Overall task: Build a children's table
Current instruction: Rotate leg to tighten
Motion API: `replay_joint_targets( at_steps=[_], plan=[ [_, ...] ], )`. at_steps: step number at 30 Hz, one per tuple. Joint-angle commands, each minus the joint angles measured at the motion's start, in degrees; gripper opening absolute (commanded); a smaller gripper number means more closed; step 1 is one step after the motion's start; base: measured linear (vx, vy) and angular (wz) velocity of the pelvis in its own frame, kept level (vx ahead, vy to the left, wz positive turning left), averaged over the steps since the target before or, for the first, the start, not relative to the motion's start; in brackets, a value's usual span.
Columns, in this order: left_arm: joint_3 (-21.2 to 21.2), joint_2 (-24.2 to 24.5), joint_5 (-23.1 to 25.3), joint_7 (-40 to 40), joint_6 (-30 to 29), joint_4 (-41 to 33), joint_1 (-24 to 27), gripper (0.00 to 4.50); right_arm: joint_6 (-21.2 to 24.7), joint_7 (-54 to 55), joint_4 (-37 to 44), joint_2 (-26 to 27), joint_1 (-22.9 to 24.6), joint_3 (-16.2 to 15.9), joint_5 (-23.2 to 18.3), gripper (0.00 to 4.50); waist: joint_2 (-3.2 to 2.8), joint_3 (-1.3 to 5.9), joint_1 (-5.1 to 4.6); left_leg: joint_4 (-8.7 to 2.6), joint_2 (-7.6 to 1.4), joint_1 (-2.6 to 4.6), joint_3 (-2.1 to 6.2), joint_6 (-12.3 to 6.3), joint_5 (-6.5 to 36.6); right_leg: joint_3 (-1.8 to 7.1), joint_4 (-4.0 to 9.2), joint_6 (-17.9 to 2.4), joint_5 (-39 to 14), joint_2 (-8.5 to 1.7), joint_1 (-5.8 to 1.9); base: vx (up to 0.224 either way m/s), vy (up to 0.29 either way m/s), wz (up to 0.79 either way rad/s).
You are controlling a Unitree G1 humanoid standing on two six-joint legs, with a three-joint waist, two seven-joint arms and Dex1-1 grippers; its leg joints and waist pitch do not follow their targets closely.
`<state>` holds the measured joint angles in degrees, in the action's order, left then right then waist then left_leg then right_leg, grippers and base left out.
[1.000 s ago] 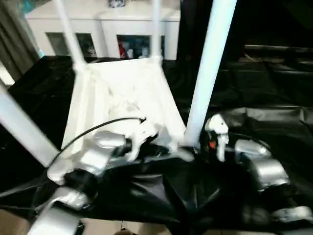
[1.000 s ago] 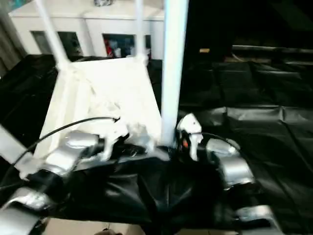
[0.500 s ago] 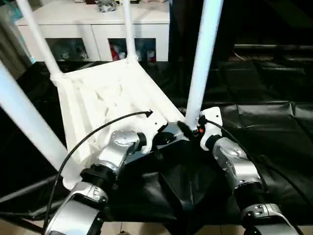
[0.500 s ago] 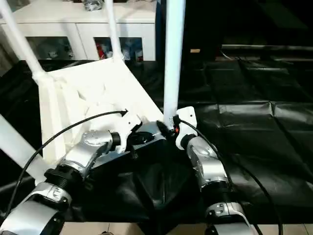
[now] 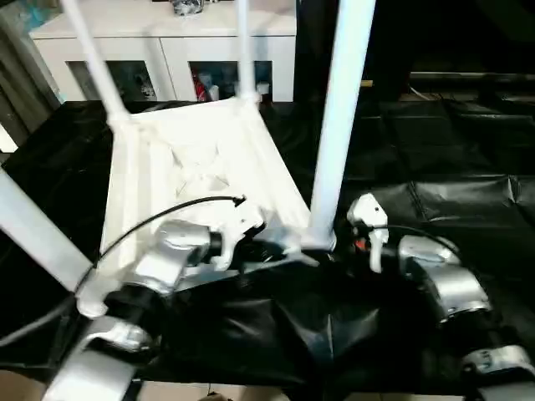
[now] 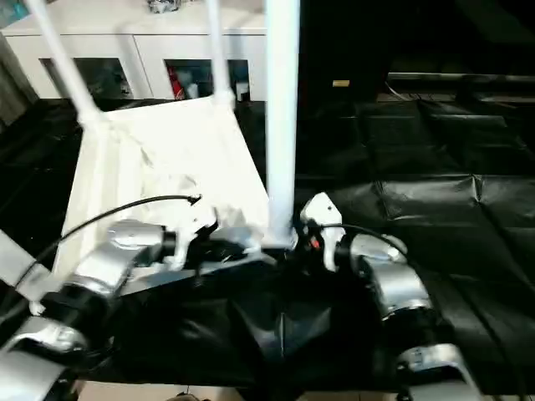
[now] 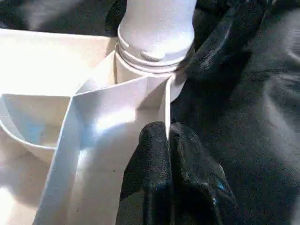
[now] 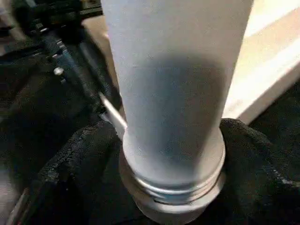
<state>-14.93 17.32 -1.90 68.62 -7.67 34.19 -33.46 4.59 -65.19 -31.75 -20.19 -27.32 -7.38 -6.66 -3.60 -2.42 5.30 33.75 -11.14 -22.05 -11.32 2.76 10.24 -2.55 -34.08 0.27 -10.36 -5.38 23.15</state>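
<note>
The white tabletop point(image 5: 192, 167) lies underside up on black cloth, with legs standing upright in its corner sockets. The near right leg point(image 5: 338, 125) rises from the corner where both grippers meet. My left gripper point(image 7: 168, 133) is shut on a thin upright rib of the tabletop just beside that socket point(image 7: 154, 61). My right gripper point(image 8: 171, 159) is open, with one black finger point(image 8: 79, 154) on each side of the leg's base point(image 8: 171, 117). In the head view the left gripper point(image 5: 267, 248) comes in from the left and the right gripper point(image 5: 334, 248) from the right.
The far left leg point(image 5: 96, 63), the far right leg point(image 5: 245, 46) and the near left leg point(image 5: 33, 234) stand upright. A white cabinet point(image 5: 167, 50) with glass-fronted shelves stands behind. Wrinkled black cloth point(image 5: 435, 150) covers the surface to the right.
The head camera has barely moved. The tabletop and its legs have turned on the cloth, and both grippers stay at the near right corner.
</note>
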Motion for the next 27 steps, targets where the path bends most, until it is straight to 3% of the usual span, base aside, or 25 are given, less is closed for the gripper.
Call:
replay_joint_targets(
  at_steps=[1,4,6,14,15,17,20,21,22,25,26,27],
  plan=[
    [-0.99,0.05,-0.81,2.54,0.73,-2.39,0.13,0.0,0.59,-2.11,-0.55,-0.02,-0.75,-1.72,-0.67,3.54,0.74,3.56,0.05,-4.01,-2.09,1.2,0.75,-3.81,12.73,1.37,3.31,-15.52,-8.66,-2.66,-2.57,0.0,0.0,0.0],
    [-0.56,0.69,-0.84,2.93,0.68,-2.58,0.22,0.0,0.59,-2.82,-0.66,0.1,-0.85,-1.79,-0.9,3.41,0.85,3.55,0.06,-4.02,-2.12,1.22,0.73,-3.35,12.42,1.47,3.28,-15.28,-9.11,-2.64,-2.47,0.0,0.0,0.0],
    [-0.59,0.85,-1.09,3.02,0.63,-2.66,0.23,0.0,0.55,-3.36,-0.8,0.33,-0.83,-1.72,-1.05,3.08,0.81,3.62,0.08,-3.99,-2.1,1.18,0.75,-3.3,11.83,1.45,3.16,-15.28,-8.31,-2.65,-2.5,0.0,0.0,0.0],
    [-0.61,0.24,-1.05,1.44,0.07,-3.55,0.91,0.0,0.56,-3.97,-0.35,1.05,0.69,-2.48,-1.27,2.73,1.02,3.7,0.17,-3.72,-2.03,1.05,0.66,-4.48,9.98,1.39,3.0,-15.56,-6.75,-2.66,-2.57,0.0,0.0,0.0],
    [-0.34,-0.24,-0.59,-0.29,-0.09,-2.99,0.7,0.0,0.92,-2.71,-0.24,1.31,1.23,-2.66,-0.72,2.72,0.53,3.68,0.26,-3.76,-2.03,1.09,0.72,-4.24,10.46,1.39,3.01,-15.5,-7.37,-2.69,-2.51,0.0,0.0,0.0],
    [0.0,-0.99,-0.19,-2.38,-0.25,-2.19,0.29,0.0,1.18,-0.97,-0.39,1.76,1.7,-2.58,-0.21,2.71,0.62,3.6,0.31,-3.85,-2.06,1.18,0.71,-3.79,11.28,1.43,3.26,-15.32,-8.04,-2.66,-2.48,0.0,0.0,0.0],
    [0.97,-2.87,-0.03,-6.25,-0.47,-0.76,-0.57,0.0,1.74,2.56,-0.48,3.22,2.51,-1.73,-0.03,2.71,0.66,3.3,0.27,-4.24,-2.0,1.31,0.82,-2.19,14.72,1.47,3.76,-14.27,-12.71,-2.71,-2.43,0.0,0.0,0.0],
    [1.8,-5.95,0.8,-12.31,-0.48,1.37,-1.86,0.0,2.08,11.24,-1.77,6.77,3.14,0.04,0.87,2.7,0.57,3.23,0.22,-4.38,-1.98,1.34,0.89,-1.54,15.45,1.53,3.96,-13.46,-14.66,-2.76,-2.36,0.0,0.0,0.0],
    [2.26,-7.93,1.25,-15.99,-0.28,2.79,-2.67,0.0,2.1,16.33,-2.74,9.08,3.33,1.11,1.2,2.7,0.48,2.9,-0.02,-4.55,-1.93,1.69,0.85,-0.5,17.78,1.68,4.52,-12.57,-18.08,-2.78,-1.79,0.0,0.0,0.0],
    [2.76,-11.79,1.77,-21.96,0.04,5.33,-4.07,0.0,2.33,25.14,-5.2,13.77,2.78,3.22,1.03,2.7,0.87,2.83,-0.74,-5.01,-1.59,1.65,1.45,1.25,20.47,1.44,5.03,-9.89,-24.35,-2.91,-2.1,0.0,0.0,0.0],
    [2.64,-12.25,1.86,-22.38,0.03,5.55,-4.17,0.0,1.79,26.4,-5.61,14.29,2.57,3.27,1.36,2.7,0.8,2.72,-0.8,-5.02,-1.6,1.91,1.49,1.32,21.7,1.51,5.47,-8.98,-26.45,-3.0,-1.73,0.0,0.0,0.0],
    [2.68,-13.49,1.97,-23.94,-0.19,6.13,-4.49,0.0,1.69,28.97,-6.63,15.67,1.82,3.58,1.47,2.7,0.33,2.67,-1.17,-5.06,-1.5,1.77,1.63,1.35,22.45,1.5,5.57,-8.44,-27.6,-3.05,-1.81,0.0,0.0,0.0]
  ],
)
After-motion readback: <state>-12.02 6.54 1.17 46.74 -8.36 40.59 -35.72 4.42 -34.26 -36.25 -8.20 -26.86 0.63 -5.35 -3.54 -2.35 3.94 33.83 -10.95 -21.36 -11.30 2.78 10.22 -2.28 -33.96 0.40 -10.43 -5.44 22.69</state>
